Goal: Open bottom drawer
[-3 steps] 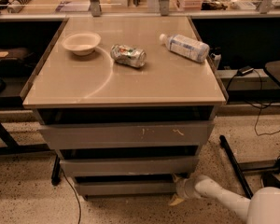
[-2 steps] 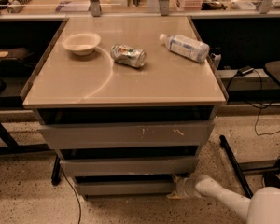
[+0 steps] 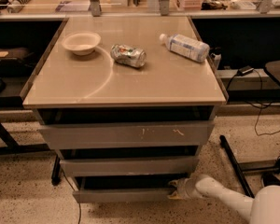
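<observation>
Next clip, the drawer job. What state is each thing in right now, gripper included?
bottom drawer: pulled out slightly, inside not visible.
middle drawer: looks shut.
top drawer: looks shut, front scratched.
bowl: upright, looks empty.
can: lying on its side, dented.
bottle: lying on its side, cap on.
gripper: low, at the bottom drawer's right end.

White gripper (image 3: pixel 177 189), yellowish at its tip, sits at the right end of the plain grey bottom drawer (image 3: pixel 123 196); top drawer front (image 3: pixel 126 134) grey with pale scratches; tabletop (image 3: pixel 144 85) tan, a pale arc across it; cream bowl (image 3: pixel 81 43); silvery-green can (image 3: pixel 128 55); floor (image 3: pixel 23 195) speckled beige.
</observation>
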Motion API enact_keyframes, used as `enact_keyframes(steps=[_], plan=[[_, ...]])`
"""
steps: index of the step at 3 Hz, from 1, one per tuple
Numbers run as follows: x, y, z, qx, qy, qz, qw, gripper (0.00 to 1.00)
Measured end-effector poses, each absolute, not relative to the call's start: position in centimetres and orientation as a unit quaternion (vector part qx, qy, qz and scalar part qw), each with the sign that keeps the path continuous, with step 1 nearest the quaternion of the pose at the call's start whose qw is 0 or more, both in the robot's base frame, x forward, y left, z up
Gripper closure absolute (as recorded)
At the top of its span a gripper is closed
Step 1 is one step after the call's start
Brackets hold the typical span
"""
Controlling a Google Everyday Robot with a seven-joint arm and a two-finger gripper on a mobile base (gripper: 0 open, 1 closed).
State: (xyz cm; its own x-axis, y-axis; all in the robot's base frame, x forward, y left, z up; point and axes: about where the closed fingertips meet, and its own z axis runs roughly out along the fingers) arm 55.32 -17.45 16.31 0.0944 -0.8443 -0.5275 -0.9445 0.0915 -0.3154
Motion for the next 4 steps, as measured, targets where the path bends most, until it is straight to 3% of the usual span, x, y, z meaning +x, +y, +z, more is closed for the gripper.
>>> enact_keyframes(steps=[1, 3, 4], plan=[[54.75, -20.01, 16.83, -0.666, 0.678, 0.058, 0.306, 1.0], [54.59, -19.6, 16.84, -0.666, 0.678, 0.058, 0.306, 0.59], [53.9, -19.73, 16.63, -0.664, 0.678, 0.068, 0.307, 0.6]])
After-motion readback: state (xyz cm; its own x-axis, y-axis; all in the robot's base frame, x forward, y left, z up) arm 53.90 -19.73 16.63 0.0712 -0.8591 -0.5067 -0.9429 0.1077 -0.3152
